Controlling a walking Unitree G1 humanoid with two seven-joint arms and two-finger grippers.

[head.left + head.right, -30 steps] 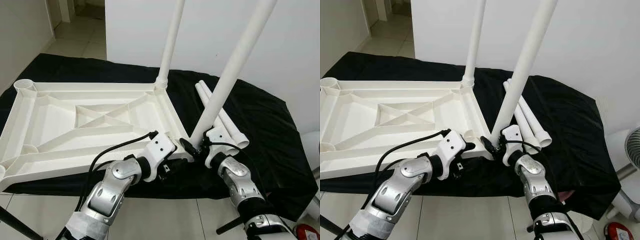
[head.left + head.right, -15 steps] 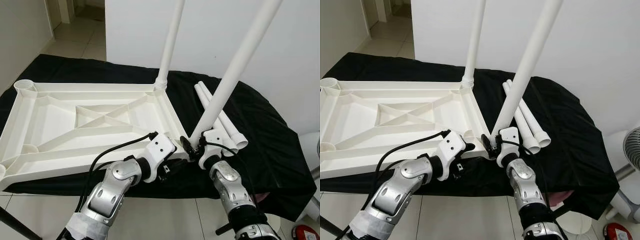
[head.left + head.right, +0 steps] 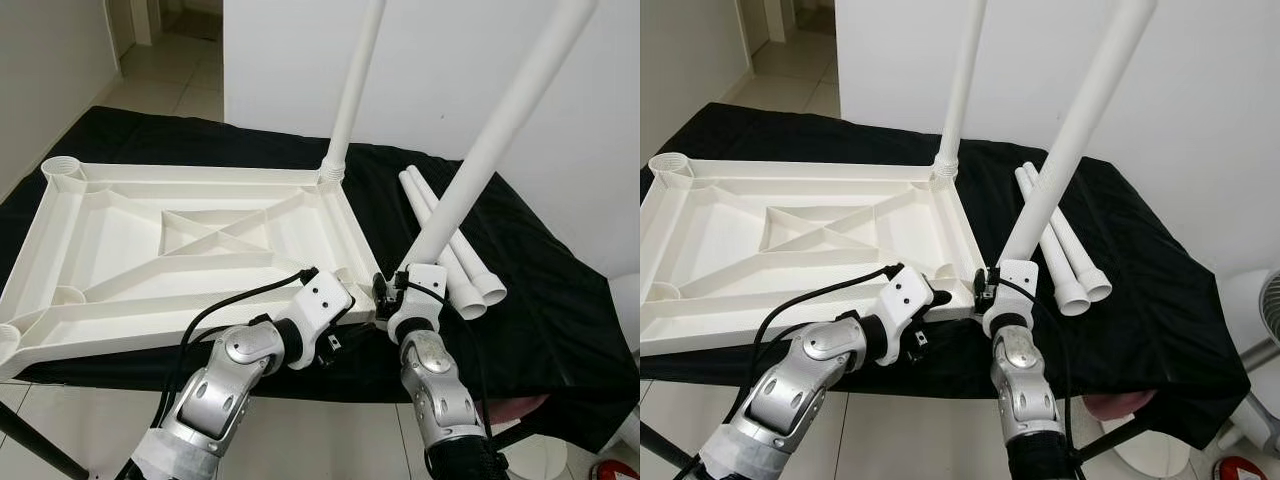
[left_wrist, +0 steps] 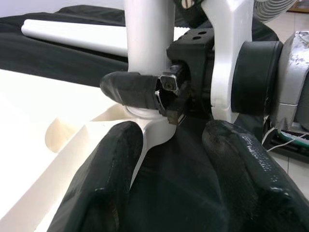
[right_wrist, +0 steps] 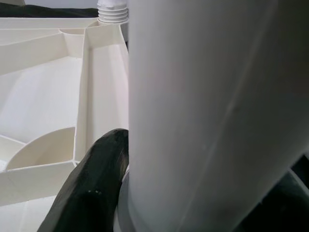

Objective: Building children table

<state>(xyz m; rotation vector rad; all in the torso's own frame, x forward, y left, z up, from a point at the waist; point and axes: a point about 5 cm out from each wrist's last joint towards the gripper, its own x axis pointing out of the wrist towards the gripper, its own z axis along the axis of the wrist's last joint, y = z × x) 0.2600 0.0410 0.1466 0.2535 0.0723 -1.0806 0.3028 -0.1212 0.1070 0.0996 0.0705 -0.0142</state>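
In the left eye view, the upturned tabletop (image 3: 190, 250) lies on black cloth (image 3: 560, 300). The right gripper (image 3: 385, 297) is clamped on the foot of a leg (image 3: 490, 150) at the near right corner socket; the leg's long axis leans up and to the robot's right, off vertical. One fitted leg (image 3: 355, 85) stands upright at the far corner, and two spare legs (image 3: 455, 255) lie beside.

In the left wrist view, the left gripper (image 4: 166, 159) is open, beside the near rim just short of the corner socket.

In the right wrist view, one finger (image 5: 89, 188) presses against the leg.
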